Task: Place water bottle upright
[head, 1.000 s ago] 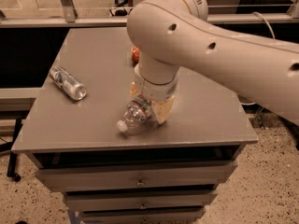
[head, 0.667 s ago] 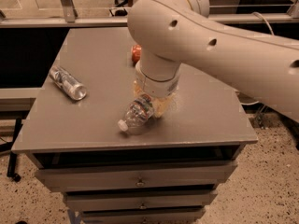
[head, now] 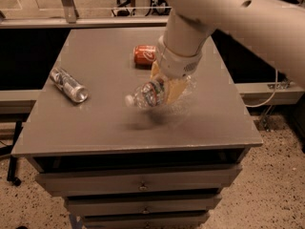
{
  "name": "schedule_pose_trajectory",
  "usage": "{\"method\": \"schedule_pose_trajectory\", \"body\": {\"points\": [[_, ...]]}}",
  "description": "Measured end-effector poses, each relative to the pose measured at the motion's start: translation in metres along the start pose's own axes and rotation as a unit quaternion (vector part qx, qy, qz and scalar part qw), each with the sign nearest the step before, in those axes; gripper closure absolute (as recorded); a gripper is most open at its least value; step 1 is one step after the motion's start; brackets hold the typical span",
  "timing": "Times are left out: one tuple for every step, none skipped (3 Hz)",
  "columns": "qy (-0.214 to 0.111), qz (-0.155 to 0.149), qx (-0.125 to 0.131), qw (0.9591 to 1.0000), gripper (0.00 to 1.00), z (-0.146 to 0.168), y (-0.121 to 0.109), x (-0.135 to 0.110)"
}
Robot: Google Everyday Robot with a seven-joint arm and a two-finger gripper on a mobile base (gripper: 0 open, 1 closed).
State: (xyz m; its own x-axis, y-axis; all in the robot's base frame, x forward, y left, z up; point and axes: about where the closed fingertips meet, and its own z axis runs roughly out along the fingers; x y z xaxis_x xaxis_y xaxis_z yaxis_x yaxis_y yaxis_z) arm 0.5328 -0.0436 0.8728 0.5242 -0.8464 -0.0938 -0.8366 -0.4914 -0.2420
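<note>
The clear ribbed water bottle (head: 155,96) with its white cap (head: 129,100) pointing left is held off the grey tabletop (head: 109,123), nearly horizontal with the cap end slightly low. My gripper (head: 167,87) hangs from the big white arm (head: 224,13) over the table's middle right and is shut on the bottle's body. Its tan fingers (head: 174,89) clasp the bottle just right of the label band. A blurred shadow lies on the table below the bottle.
A red soda can (head: 144,55) lies on its side behind the gripper, close to the arm's wrist. A slim silver can (head: 68,84) lies on its side at the table's left. The table stands on a drawer cabinet (head: 138,187). A railing runs behind.
The bottle lay on the table in my gripper's grasp; now it is lifted off the surface and has moved up with the arm. The cans have not moved.
</note>
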Motion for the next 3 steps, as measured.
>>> {"method": "schedule_pose_trajectory", "body": {"points": [[-0.091,0.120,0.000,0.9885,1.00,-0.025,-0.006,0.022],[-0.187,0.210,0.025,0.9592,1.00,-0.055,-0.012,0.028],[-0.275,0.270,0.066,0.9206,1.00,-0.085,-0.017,0.027]]}}
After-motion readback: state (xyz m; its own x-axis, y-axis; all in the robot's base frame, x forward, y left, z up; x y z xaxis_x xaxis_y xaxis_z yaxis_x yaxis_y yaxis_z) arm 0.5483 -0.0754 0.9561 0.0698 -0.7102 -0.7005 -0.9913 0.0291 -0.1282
